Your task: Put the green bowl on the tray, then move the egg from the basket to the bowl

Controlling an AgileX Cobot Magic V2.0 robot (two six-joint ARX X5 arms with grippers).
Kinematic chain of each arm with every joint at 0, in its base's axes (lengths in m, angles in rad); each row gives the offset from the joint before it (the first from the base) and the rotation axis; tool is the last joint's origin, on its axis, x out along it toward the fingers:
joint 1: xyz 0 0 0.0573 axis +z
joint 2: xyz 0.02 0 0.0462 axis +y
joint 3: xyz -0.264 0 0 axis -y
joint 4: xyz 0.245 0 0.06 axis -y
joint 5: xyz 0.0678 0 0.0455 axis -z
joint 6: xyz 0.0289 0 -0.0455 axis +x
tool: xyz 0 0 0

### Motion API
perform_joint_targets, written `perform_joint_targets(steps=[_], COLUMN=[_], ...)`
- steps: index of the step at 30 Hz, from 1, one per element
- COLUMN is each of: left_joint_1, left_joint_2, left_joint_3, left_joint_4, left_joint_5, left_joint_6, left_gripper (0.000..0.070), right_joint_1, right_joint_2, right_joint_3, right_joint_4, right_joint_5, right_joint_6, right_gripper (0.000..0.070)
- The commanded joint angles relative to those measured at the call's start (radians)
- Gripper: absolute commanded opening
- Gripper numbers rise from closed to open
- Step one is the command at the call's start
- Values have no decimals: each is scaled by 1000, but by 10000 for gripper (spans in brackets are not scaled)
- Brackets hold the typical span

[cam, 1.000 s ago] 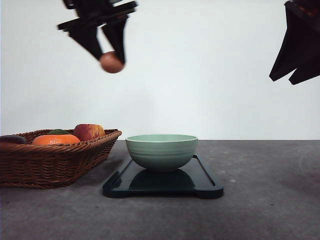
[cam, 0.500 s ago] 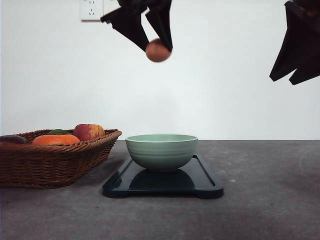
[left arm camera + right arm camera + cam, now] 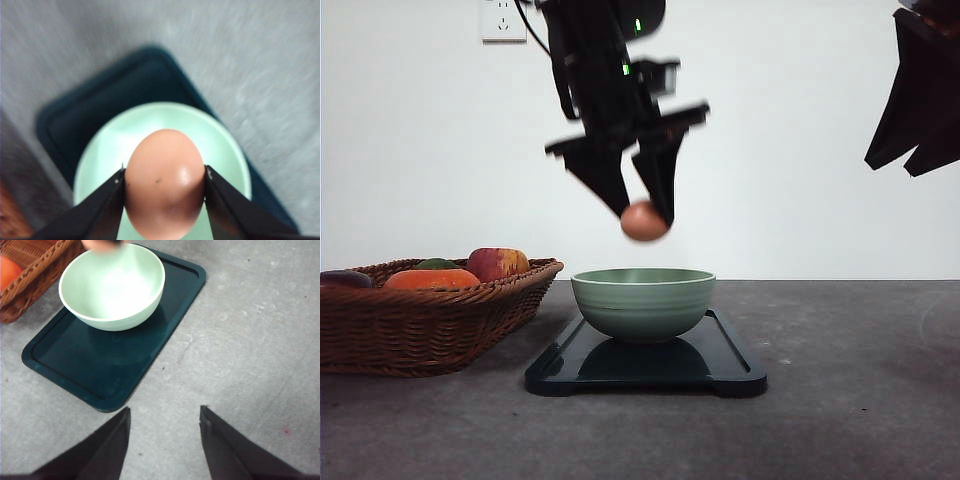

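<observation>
The pale green bowl (image 3: 643, 302) stands on the dark tray (image 3: 646, 372) at the table's middle. A little above the bowl's rim hangs the reddish-brown egg (image 3: 643, 221), with my left gripper (image 3: 642, 215) shut on it. From the left wrist the egg (image 3: 164, 183) sits between both fingers, with the bowl (image 3: 222, 155) and tray (image 3: 90, 120) directly below. My right gripper (image 3: 920, 155) hangs high at the right, open and holding nothing. The right wrist view has the bowl (image 3: 112, 287), the tray (image 3: 115, 365), a blurred bit of the egg (image 3: 102, 245), and the open right gripper (image 3: 165, 430).
The brown wicker basket (image 3: 425, 320) stands left of the tray, holding an apple (image 3: 498, 264), an orange fruit (image 3: 431, 279) and darker items. A corner of the basket (image 3: 30, 275) lies beside the tray. Bare grey table (image 3: 860, 380) stretches to the right. A wall socket (image 3: 503, 20) is behind.
My left gripper has carried the egg from high above the basket rightward and then down, so it now hangs just above the bowl. The right arm has stayed still.
</observation>
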Motion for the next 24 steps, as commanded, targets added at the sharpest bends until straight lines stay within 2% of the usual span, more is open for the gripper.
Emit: perform_joint_targets(steps=[1, 10, 24], left_joint_1=[-7, -10, -13], left_joint_2=[45, 143, 148], left_joint_3=[30, 30, 29], left_joint_4=[-3, -20, 26], left_joint_5=[1, 1, 1], left_joint_6=[-8, -8, -8], left_gripper=[184, 184, 184], right_joint_1=[6, 6, 6], right_joint_2=[4, 4, 4], right_joint_3=[5, 5, 5], right_joint_4=[6, 6, 7], right_joint_5=[1, 1, 1], right_joint_6=[11, 11, 11], right_gripper=[272, 271, 272])
